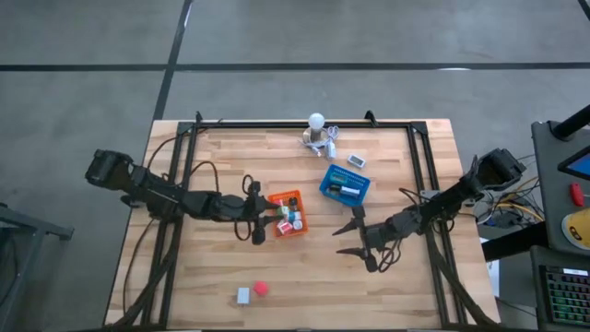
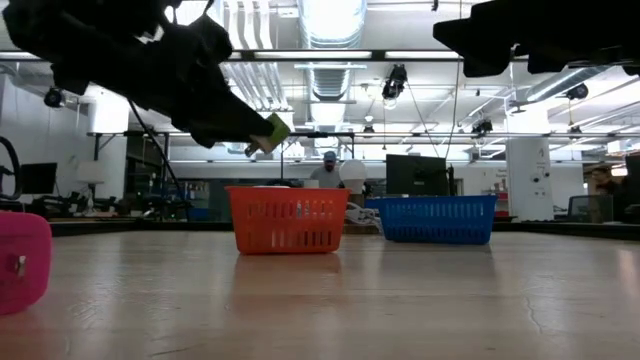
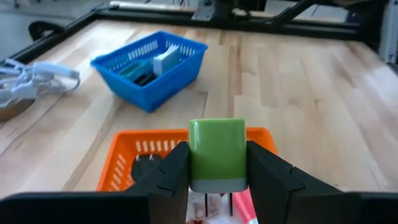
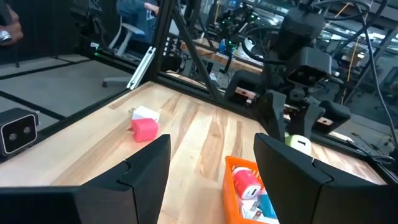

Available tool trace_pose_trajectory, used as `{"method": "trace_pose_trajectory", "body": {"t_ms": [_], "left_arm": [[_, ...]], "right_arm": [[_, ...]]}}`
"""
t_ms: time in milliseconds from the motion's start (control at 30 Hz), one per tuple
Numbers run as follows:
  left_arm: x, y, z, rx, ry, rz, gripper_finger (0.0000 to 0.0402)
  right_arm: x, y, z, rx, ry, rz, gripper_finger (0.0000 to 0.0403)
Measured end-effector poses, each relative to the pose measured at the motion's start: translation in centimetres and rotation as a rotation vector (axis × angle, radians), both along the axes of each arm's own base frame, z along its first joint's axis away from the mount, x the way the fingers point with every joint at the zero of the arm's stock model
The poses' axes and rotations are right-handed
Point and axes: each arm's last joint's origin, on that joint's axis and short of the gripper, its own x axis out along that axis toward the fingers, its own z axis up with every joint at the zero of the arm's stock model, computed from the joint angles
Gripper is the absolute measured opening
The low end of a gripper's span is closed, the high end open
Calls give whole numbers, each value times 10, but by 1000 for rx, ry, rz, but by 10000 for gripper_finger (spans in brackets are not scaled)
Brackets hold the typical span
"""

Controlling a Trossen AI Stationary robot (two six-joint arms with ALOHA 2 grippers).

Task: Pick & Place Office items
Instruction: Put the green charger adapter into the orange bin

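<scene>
My left gripper (image 1: 257, 229) hovers at the left side of the orange tray (image 1: 297, 196), shut on a green plug block (image 3: 217, 152) with a grey end and metal prongs. The low view shows the block (image 2: 272, 130) well above the tray (image 2: 287, 218). Small red, white and teal items lie in the orange tray (image 3: 118, 155). The blue tray (image 1: 345, 187) holds a white piece and dark pieces. A pink item (image 1: 261, 288) and a white item (image 1: 242, 295) rest on the table near its near edge. My right gripper (image 1: 339, 242) is open, right of the orange tray, touching nothing. My left gripper pinches the green plug block between its two fingers (image 3: 171, 168), one on each opposite side face (image 3: 194, 155). The fingers slant down from the table's left. The block is lifted clear above the orange tray, with its grey end and prongs (image 3: 230, 202) pointing down at it.
A white round-bulbed cluster with cables (image 1: 319, 135) sits at the far edge, and a small white piece (image 1: 357, 161) lies beside the blue tray. Bare wood stretches along the near side. The right wrist view shows the pink item (image 4: 144, 129) and white item (image 4: 146, 114) ahead.
</scene>
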Motion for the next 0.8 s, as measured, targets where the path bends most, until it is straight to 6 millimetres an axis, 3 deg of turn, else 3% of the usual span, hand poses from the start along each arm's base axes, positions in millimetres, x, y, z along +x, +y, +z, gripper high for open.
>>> {"method": "trace_pose_trajectory", "body": {"t_ms": [567,800], "left_arm": [[24,28,29,-11,285,57,122],[36,40,16,-38,393,35,122]], "right_arm": [[1,0,1,0,-3,-4,226],[2,0,2,2,-6,-5,226]]}}
